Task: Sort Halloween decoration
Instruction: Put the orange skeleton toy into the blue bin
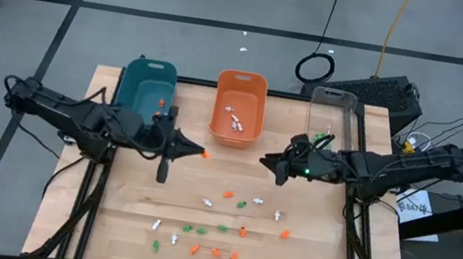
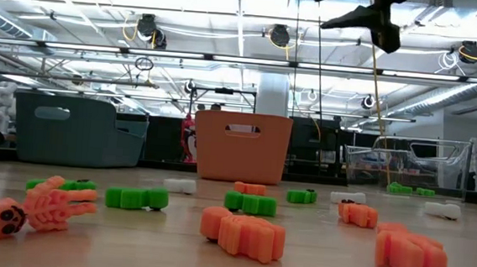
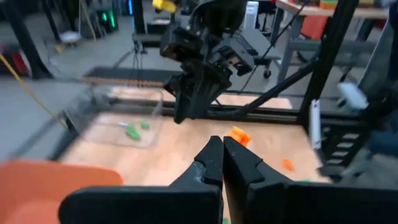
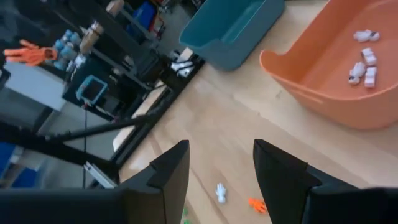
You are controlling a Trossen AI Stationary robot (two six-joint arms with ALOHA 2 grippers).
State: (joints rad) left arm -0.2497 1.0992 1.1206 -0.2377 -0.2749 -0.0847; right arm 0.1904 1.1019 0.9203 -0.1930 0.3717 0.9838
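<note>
we are seeing three bins lining the far edge of the table (image 1: 107, 221): a teal bin (image 1: 148, 85) on the left, an orange bin (image 1: 239, 105) in the middle and a clear bin (image 1: 333, 115) on the right. the left gripper (image 1: 200, 153) is hanging above the boards just near of the gap between the teal and orange bins, its fingers pressed together on a small orange trinket (image 1: 203, 154) at their tips. the right gripper (image 1: 268, 163) is waiting just near of the clear bin, its fingers standing apart with nothing between them. we are counting about four white pieces (image 1: 235, 117) lying in the orange bin, one orange piece (image 1: 162, 101) in the teal bin and two green pieces (image 3: 133, 130) in the clear bin. roughly twenty loose trinkets (image 1: 226, 230) in orange, green and white are lying scattered across the near half of the table; we cannot give an exact count per colour.
</note>
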